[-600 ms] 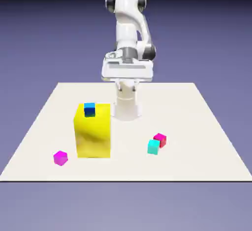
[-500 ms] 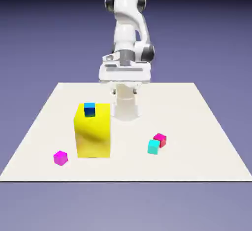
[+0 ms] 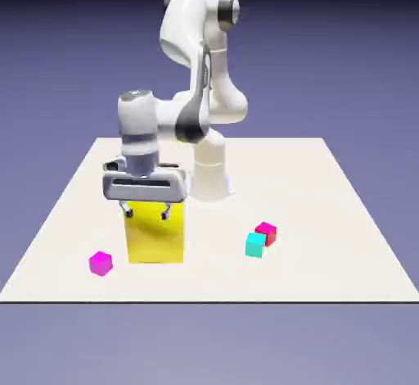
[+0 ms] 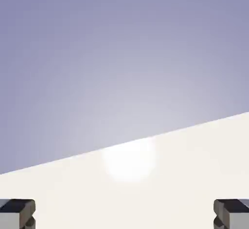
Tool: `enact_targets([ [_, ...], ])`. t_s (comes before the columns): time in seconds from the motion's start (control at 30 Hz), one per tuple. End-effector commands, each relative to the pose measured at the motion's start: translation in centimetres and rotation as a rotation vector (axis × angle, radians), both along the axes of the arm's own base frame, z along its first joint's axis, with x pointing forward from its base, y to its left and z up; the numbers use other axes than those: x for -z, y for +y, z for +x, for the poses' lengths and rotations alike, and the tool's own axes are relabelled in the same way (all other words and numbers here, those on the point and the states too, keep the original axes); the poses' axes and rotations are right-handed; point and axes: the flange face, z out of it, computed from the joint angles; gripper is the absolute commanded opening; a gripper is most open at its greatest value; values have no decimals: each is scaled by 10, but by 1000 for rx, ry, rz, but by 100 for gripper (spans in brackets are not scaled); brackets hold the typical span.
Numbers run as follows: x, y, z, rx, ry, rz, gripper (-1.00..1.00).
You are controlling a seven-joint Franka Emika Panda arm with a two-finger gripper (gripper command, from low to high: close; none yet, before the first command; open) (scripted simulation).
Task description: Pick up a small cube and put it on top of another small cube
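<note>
magenta cube (image 3: 101, 263) low left of gripper (image 3: 146, 212)

In the exterior view, the hand and gripper (image 3: 146, 211) cover the top of the big yellow block (image 3: 155, 240), so whatever rests there is hidden. In the hand view, both fingertips (image 4: 17, 212) are cut off by the bottom edge, and only bare table (image 4: 146, 194) and backdrop show, with no cube visible.
</note>
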Motion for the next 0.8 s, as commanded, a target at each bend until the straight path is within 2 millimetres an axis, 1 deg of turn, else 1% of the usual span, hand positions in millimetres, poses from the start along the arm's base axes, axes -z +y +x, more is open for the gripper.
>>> enact_targets([
  [0.0, 9, -9, 2, 12, 34, 9, 0],
  [0.23, 69, -78, 3, 99, 257, 67, 0],
  [0.4, 106, -121, -3, 150, 403, 100, 0],
  [0.53, 132, -152, -10, 182, 513, 122, 0],
  [0.6, 134, -155, -11, 186, 525, 124, 0],
  [0.7, 197, -144, -31, 185, 525, 124, 0],
  [0.73, 199, -144, -31, 186, 525, 124, 0],
  [0.77, 199, -144, -31, 186, 525, 124, -100],
])
